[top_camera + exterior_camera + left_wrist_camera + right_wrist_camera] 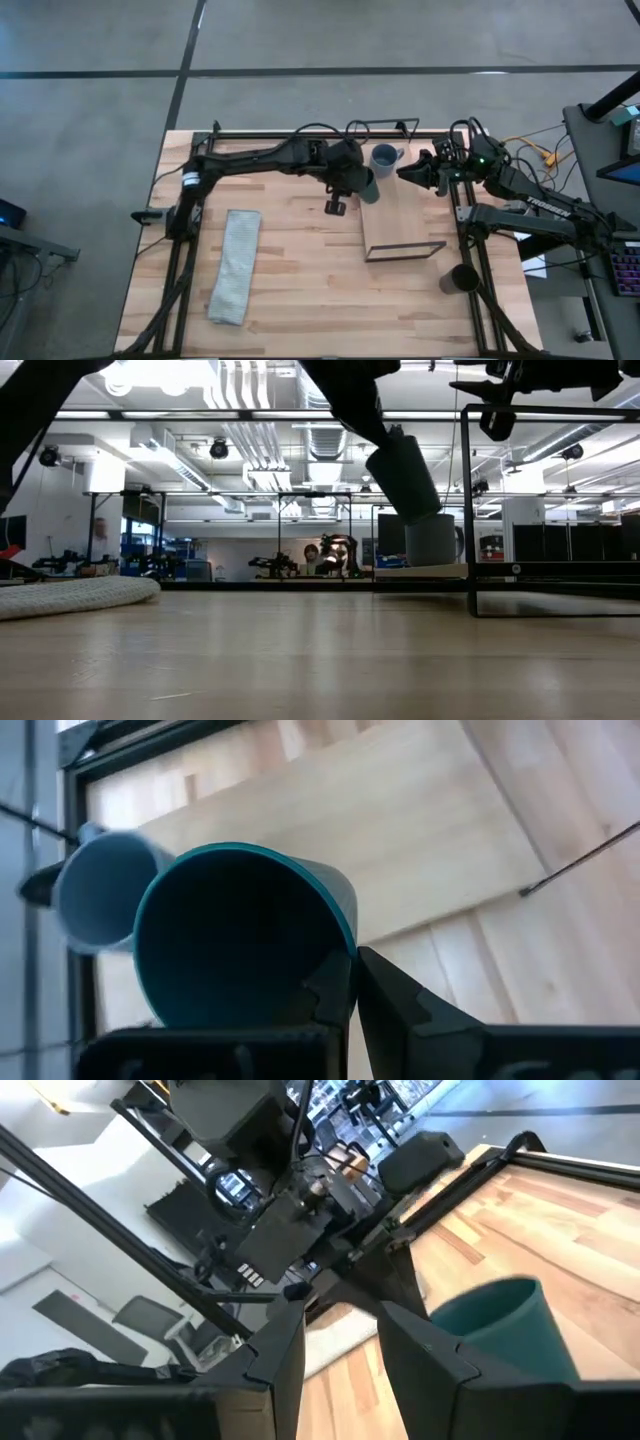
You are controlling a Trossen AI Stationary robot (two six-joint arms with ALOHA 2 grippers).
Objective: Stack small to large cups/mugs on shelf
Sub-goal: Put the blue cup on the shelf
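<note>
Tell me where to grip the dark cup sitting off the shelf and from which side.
Grip the dark cup by its rim, coming straight down from above. It seems to stand upright near the table's right edge with its mouth facing up, so one finger could go inside and one outside. No handle shows. The right gripper is nearer; the left gripper already holds the green cup.
</note>
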